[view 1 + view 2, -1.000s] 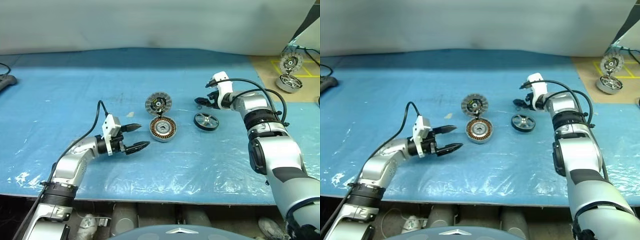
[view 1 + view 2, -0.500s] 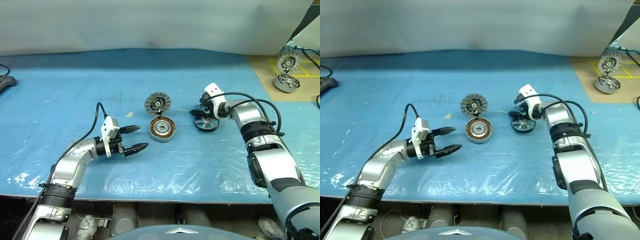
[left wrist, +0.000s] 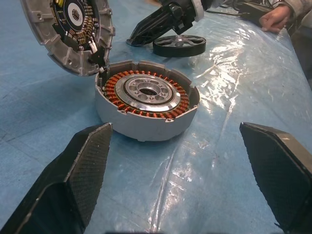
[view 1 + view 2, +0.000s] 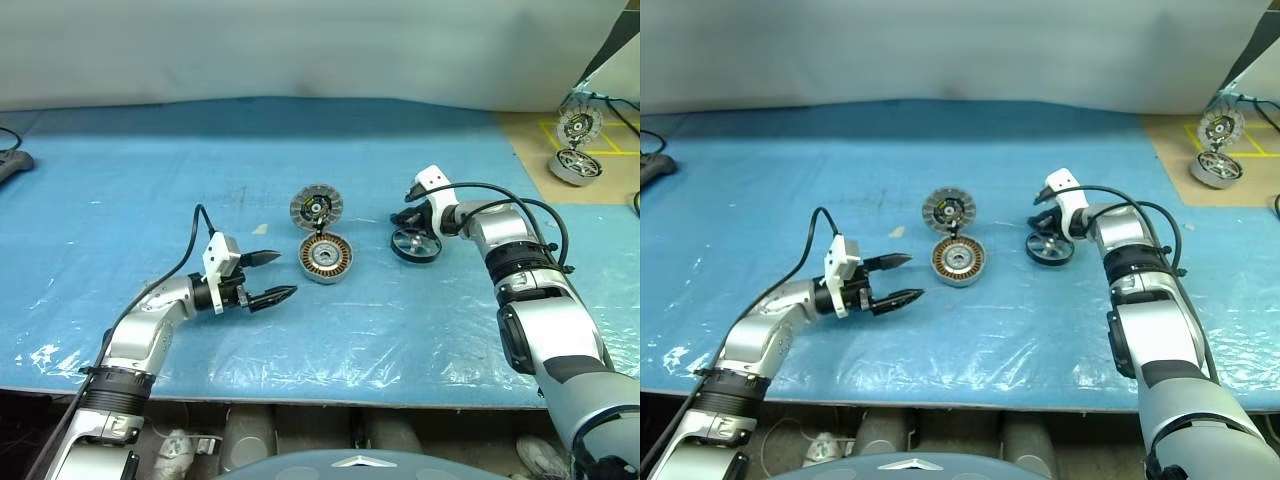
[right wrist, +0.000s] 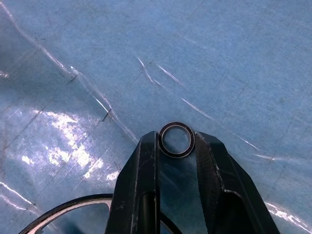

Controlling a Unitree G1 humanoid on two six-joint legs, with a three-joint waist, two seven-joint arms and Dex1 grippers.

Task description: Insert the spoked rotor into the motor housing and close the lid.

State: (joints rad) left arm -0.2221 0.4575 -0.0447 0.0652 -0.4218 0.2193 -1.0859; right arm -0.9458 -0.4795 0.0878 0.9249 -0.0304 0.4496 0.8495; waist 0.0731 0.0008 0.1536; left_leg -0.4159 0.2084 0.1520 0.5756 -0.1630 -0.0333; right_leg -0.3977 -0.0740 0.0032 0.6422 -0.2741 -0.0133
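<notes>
Spoked rotor (image 4: pixel 415 245) right of motor housing (image 4: pixel 326 258)

Spoked rotor (image 5: pixel 73 212): cut off by right wrist view's edge, only arc of rim showing, part covered by right gripper (image 5: pixel 177 146) fingers. Small ring (image 5: pixel 177 140) between those fingertips: too small to make out in head views. Lid (image 3: pixel 68 34): cut off at left wrist view's edge. Spare motor parts (image 4: pixel 575 150) at table's 2 o'clock: too small for detail. Person's hand (image 3: pixel 275 17): partly out of picture.

The motor housing (image 3: pixel 146 105) is framed by wide-spread fingers (image 3: pixel 73 180); the lid (image 3: pixel 68 31) is apparently tilted against it.
</notes>
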